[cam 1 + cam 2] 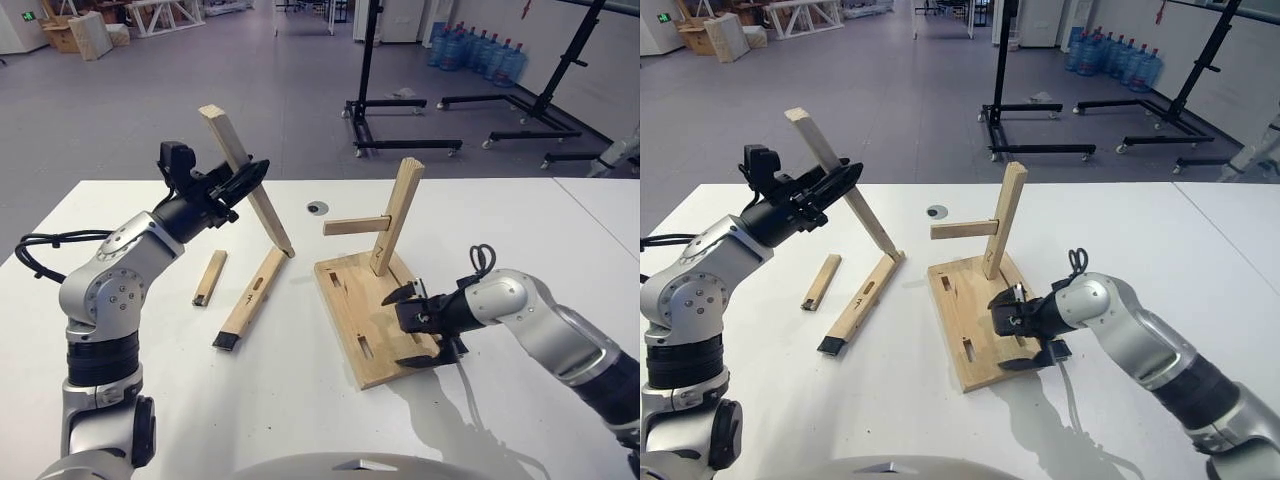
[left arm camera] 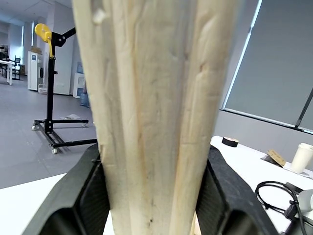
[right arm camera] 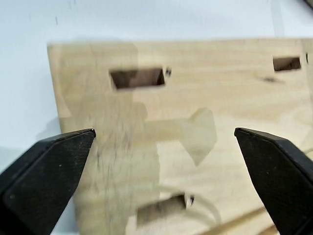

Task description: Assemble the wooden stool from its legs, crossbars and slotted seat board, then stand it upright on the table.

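My left gripper [image 1: 250, 175] is shut on a wooden leg [image 1: 272, 218], held slanted with its lower end in the air above the table; the leg [image 2: 156, 117] sits between my dark fingers [image 2: 83, 196]. A second leg [image 1: 250, 298] lies flat beside it, and a short crossbar [image 1: 209, 277] lies further left. The slotted seat board [image 1: 350, 290] lies flat at centre right. One leg [image 1: 398, 215] stands upright in it, with a crossbar [image 1: 357, 225] sticking out sideways. My right gripper [image 1: 410, 328] is open, low over the board's near right part; the board's slots [image 3: 137, 77] show between its fingers [image 3: 44, 171].
The white table [image 1: 300, 400] has a small round hole [image 1: 317, 208] at the back centre. A black cable [image 1: 50, 245] loops by my left arm. Black wheeled stands [image 1: 400, 120] are on the floor beyond the table. A second table [image 1: 610, 200] adjoins at the right.
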